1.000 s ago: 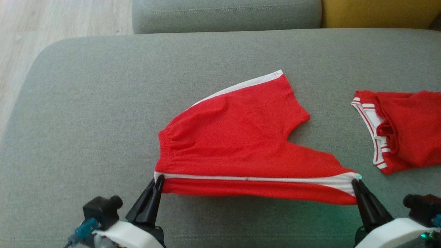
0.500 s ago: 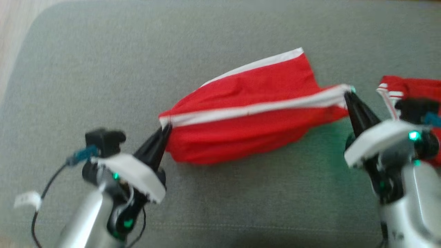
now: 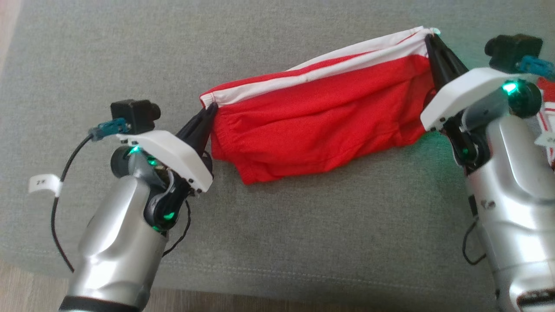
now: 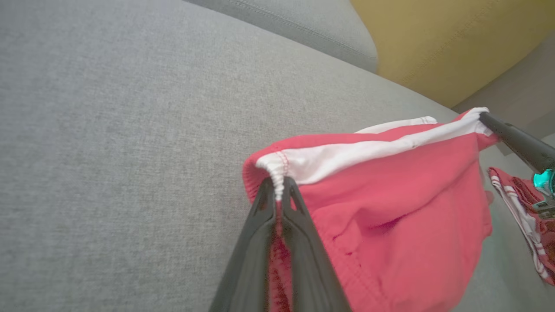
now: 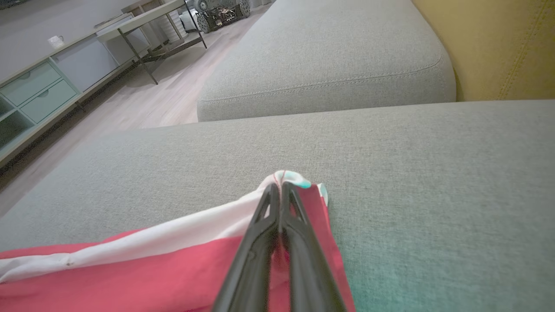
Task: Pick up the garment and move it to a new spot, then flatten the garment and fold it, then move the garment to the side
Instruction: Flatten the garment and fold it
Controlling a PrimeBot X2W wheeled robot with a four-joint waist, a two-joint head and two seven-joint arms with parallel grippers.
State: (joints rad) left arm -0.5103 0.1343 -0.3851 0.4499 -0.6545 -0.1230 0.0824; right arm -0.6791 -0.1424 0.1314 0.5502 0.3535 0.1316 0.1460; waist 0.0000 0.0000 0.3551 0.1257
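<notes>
The garment (image 3: 321, 117) is a pair of red shorts with a white side stripe, folded lengthwise on the grey sofa cushion (image 3: 130, 52). My left gripper (image 3: 211, 108) is shut on its elastic waistband corner (image 4: 274, 171) at the left end. At the far right end my right gripper (image 3: 429, 37) is shut on the striped hem corner (image 5: 284, 178). The striped edge is stretched between the two grippers, and the red cloth hangs from it down to the cushion.
A second red piece with red-and-white ribbed trim (image 3: 547, 108) lies behind my right arm (image 4: 522, 203). A yellow cushion (image 5: 503, 47) and another grey cushion (image 5: 329, 56) stand beyond. The cushion's front edge (image 3: 303, 277) runs near my arms; wooden floor and a cabinet (image 5: 39, 91) lie to the left.
Both grippers have carried the near striped edge up and away over the far leg, folding the shorts in half. The head camera has tilted down, so more of both arms shows.
</notes>
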